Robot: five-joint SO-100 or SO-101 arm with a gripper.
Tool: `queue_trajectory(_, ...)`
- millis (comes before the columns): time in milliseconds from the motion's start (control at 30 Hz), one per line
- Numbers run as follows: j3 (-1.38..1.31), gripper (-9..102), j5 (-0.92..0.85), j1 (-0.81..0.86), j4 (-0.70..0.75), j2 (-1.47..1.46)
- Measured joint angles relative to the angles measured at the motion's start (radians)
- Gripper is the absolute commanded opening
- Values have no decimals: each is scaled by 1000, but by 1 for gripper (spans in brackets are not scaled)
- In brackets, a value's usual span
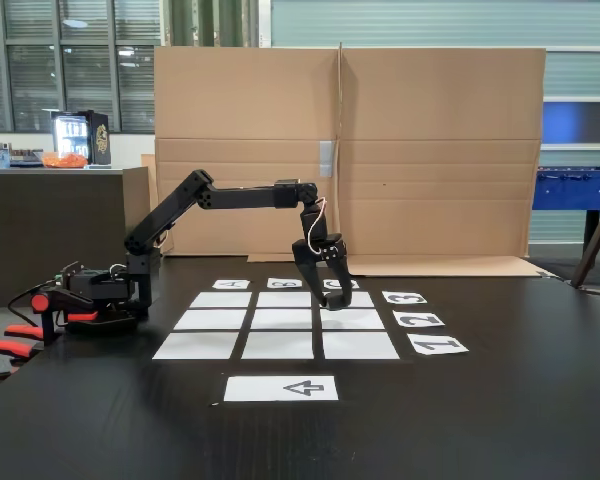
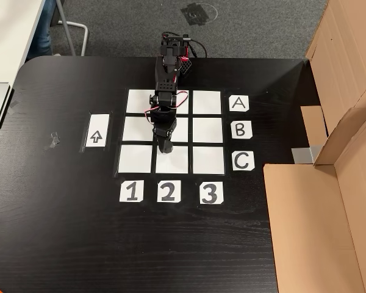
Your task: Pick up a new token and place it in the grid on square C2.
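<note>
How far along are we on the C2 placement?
The gripper already hangs over the top edge of square C2, jaws pointing down. No token lies on the grid yet. Whether the jaws hold a token is unclear. Setting it on C2 and letting go are left.

The arm (image 1: pixel 235 195) is matte black throughout, built of boxy links joined by squared motor blocks. A thin red-and-white cable (image 1: pixel 318 225) loops beside the wrist above the black two-fingered pincer (image 1: pixel 322 283). Its base (image 1: pixel 95 295) carries red-orange clamp parts and dark wires.
</note>
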Motion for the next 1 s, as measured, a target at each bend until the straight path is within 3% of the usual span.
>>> queue_trajectory(167, -21, -1, 0, -5, -6, -9)
queue_trajectory(367, -26, 15, 0, -8, -6, -17)
queue_trajectory(800, -28, 30, 0, -15, -14, -41)
queue_trajectory(1000, -21, 31, 0, -17, -31, -43)
